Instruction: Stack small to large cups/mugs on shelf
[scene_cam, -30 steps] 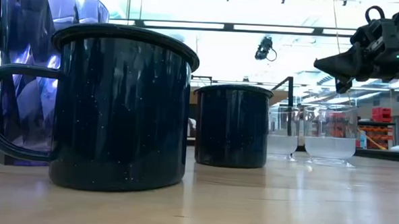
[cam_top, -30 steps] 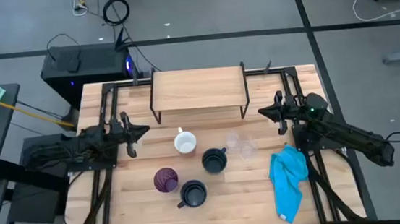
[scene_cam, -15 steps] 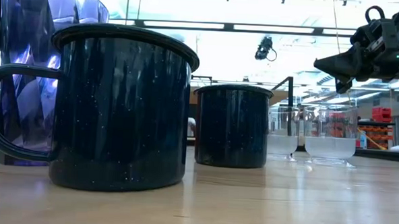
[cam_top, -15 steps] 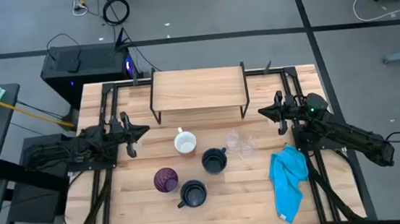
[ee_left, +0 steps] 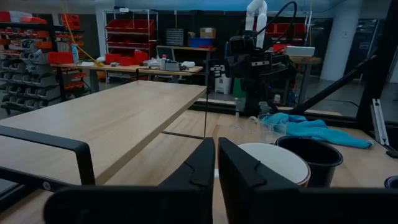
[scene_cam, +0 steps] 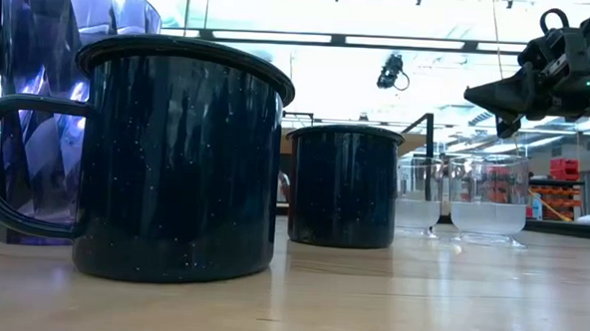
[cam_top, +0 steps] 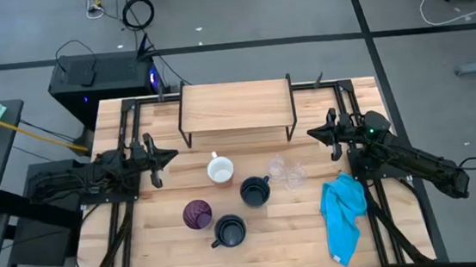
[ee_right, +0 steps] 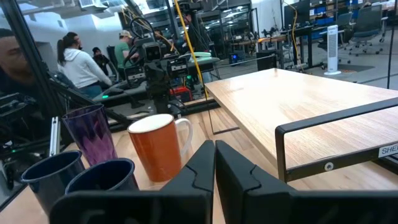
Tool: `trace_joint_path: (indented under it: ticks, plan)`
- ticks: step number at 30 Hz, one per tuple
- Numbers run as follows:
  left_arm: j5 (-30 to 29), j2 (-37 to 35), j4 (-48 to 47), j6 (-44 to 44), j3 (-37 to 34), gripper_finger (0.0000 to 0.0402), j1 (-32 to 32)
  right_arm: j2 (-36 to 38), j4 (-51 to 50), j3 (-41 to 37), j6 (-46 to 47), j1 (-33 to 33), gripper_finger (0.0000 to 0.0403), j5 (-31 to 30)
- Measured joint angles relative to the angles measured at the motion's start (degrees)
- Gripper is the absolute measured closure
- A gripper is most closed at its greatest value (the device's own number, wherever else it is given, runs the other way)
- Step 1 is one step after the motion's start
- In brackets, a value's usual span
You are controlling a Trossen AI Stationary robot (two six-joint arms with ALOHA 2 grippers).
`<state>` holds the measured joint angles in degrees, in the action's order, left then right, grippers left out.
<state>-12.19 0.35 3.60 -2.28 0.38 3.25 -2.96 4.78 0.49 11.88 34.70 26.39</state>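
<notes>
The light-wood shelf (cam_top: 236, 106) stands on black wire legs at the table's far middle. In front of it stand the white-and-orange mug (cam_top: 220, 170), two small clear glasses (cam_top: 285, 172), a navy mug (cam_top: 254, 191), a second navy mug (cam_top: 229, 230) and the purple tumbler (cam_top: 197, 214). My left gripper (cam_top: 173, 155) is shut and empty, left of the white-and-orange mug. My right gripper (cam_top: 310, 132) is shut and empty, right of the shelf's near right leg. In the right wrist view the orange mug (ee_right: 160, 147) and tumbler (ee_right: 92, 132) show.
A bright blue cloth (cam_top: 344, 213) lies crumpled near the table's right edge, beside my right arm. Black frame rails run along both sides of the table. People stand in the room beyond the table in the right wrist view (ee_right: 78, 62).
</notes>
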Motion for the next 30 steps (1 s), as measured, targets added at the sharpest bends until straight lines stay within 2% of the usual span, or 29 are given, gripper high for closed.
trace_joint_path:
  ticks: [14,30]
  plan:
    - [0.01,0.02,0.00,0.02,-0.02,0.0366,0.01,0.00,0.00,0.00,-0.02,-0.02,0.0385,0.02]
    - [0.00,-0.01,-0.01,-0.02,0.00,0.0371,0.02,0.02,0.00,0.00,0.00,-0.01,0.0385,0.01]
